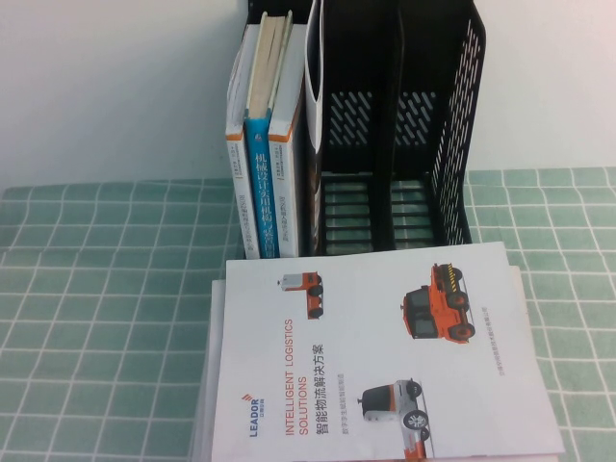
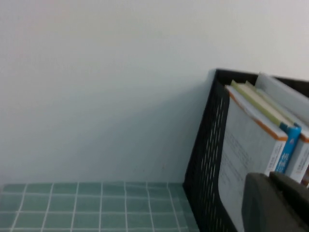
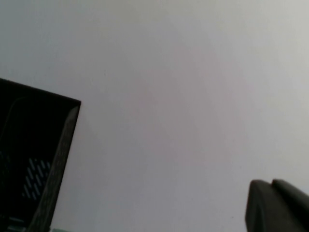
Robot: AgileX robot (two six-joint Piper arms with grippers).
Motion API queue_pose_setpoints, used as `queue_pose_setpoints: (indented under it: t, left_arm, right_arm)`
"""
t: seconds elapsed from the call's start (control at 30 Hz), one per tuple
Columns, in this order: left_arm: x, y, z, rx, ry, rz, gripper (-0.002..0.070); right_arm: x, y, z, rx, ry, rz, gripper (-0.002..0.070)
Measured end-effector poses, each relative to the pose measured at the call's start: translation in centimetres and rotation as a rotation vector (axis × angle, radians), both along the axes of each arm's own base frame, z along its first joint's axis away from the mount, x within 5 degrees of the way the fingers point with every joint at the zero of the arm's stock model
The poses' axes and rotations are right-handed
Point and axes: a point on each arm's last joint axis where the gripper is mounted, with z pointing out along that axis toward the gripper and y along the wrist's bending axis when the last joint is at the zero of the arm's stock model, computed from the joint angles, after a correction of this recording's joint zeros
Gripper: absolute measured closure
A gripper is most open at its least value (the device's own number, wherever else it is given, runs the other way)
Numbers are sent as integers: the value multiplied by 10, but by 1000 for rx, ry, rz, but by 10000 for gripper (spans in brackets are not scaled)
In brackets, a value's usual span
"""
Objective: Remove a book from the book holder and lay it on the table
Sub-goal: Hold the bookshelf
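Observation:
The black mesh book holder (image 1: 433, 144) stands at the back of the table. Several books (image 1: 262, 173) stand upright in its left compartment, one with a blue spine. A thin white booklet (image 1: 310, 58) leans in the adjoining compartment. A white brochure (image 1: 385, 356) with pictures of orange vehicles lies flat on the table in front of the holder. Neither arm shows in the high view. My left gripper (image 2: 269, 176) is shut and empty, close to the holder's left wall (image 2: 205, 164) and the books (image 2: 251, 145). My right gripper (image 3: 271, 183) is shut and empty, facing the wall beside the holder (image 3: 34, 159).
The table has a green checked cloth (image 1: 96, 318). A white wall rises right behind the holder. The holder's rightmost compartment holds nothing. More white sheets lie under the brochure at the table's front.

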Motion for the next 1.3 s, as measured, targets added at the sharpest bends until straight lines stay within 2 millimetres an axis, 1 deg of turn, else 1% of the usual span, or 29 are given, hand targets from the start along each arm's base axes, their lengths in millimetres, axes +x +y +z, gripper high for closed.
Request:
queue_pose_setpoints:
  t: [0.1, 0.17, 0.3, 0.37, 0.43, 0.53, 0.67, 0.77, 0.87, 0.97, 1.07, 1.13, 1.23, 1.3]
  left_arm:
    - [18, -5, 3, 32, 68, -26, 678]
    - [29, -8, 8, 70, 54, -45, 678]
    - [44, -19, 24, 121, 4, -108, 678]
    - [53, -30, 28, 142, 6, -169, 678]
    - [61, -44, 29, 156, 24, -241, 678]
    - [78, -69, 20, 169, 66, -334, 678]
    - [99, -107, 0, 179, 109, -422, 678]
    - [114, -131, -16, 177, 147, -444, 678]
    - [127, -144, -31, 150, 200, -425, 678]
    - [135, -149, -38, 105, 244, -405, 678]
    - [137, -150, -35, 69, 245, -388, 678]
    - [138, -151, -32, 59, 243, -391, 678]
    - [137, -153, -31, 58, 266, -413, 678]
    - [137, -154, -31, 60, 276, -422, 678]
  right_arm:
    - [11, 6, 0, -62, 13, 64, 678]
    - [18, 12, -2, -75, 31, 133, 678]
    - [30, 23, -8, -118, 71, 263, 678]
    - [36, 28, -11, -130, 87, 319, 678]
    - [41, 31, -14, -119, 114, 351, 678]
    - [51, 32, -21, -80, 186, 373, 678]
    - [64, 35, -31, -47, 303, 410, 678]
    - [76, 38, -33, -20, 359, 445, 678]
    - [84, 41, -33, 12, 372, 483, 678]
    - [91, 43, -30, 27, 369, 513, 678]
    - [99, 43, -28, 10, 377, 506, 678]
    - [104, 39, -26, -37, 393, 456, 678]
    - [113, 24, -24, -97, 472, 294, 678]
    - [116, 14, -26, -117, 544, 180, 678]
